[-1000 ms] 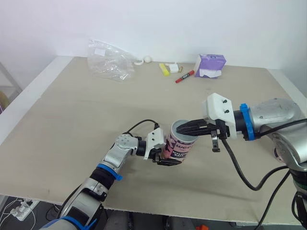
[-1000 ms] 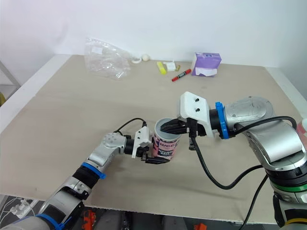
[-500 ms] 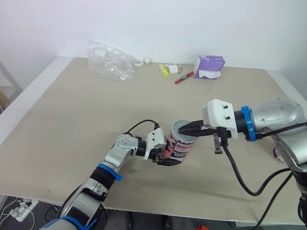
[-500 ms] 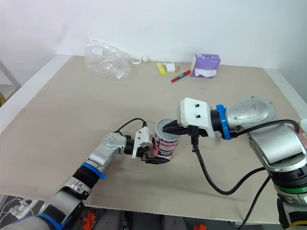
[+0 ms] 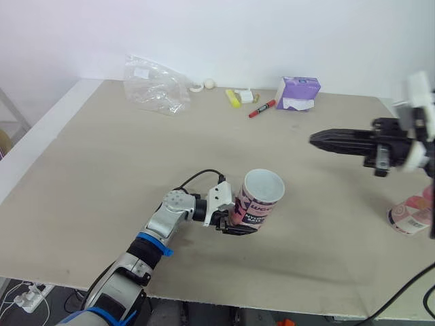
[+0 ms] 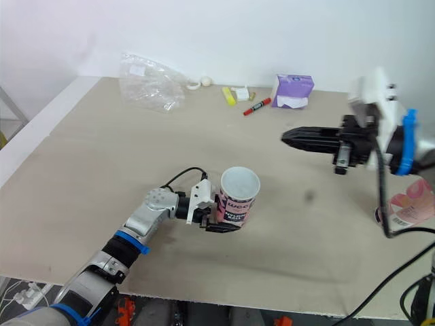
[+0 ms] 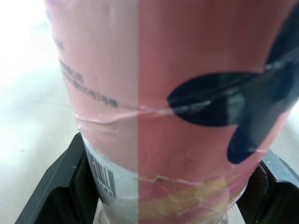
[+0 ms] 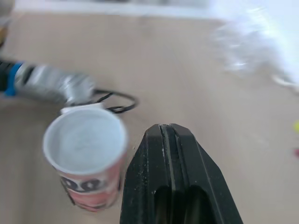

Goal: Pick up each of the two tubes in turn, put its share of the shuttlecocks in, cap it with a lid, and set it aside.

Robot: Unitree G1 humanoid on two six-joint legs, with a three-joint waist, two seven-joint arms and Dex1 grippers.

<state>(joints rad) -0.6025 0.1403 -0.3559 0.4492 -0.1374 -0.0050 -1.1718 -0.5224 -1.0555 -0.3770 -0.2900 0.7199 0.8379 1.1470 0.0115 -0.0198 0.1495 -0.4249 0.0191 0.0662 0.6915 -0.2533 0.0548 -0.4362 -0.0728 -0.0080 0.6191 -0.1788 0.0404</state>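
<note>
One tube (image 5: 257,204) is gripped near its base by the left gripper (image 5: 238,227), near the table's (image 5: 102,176) front edge, its white top judged a seated lid (image 5: 264,185) (capping done). The right gripper (image 5: 319,140) is held aloft, fingers pressed together and empty. Setting the tube aside is called for next

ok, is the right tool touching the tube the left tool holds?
Apart. Left eye view shows bare table between the shut right tool and the held tube.

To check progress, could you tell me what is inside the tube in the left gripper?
A whitish surface fills the mouth of the tube, lid or contents unclear; anything beneath is hidden.
</note>
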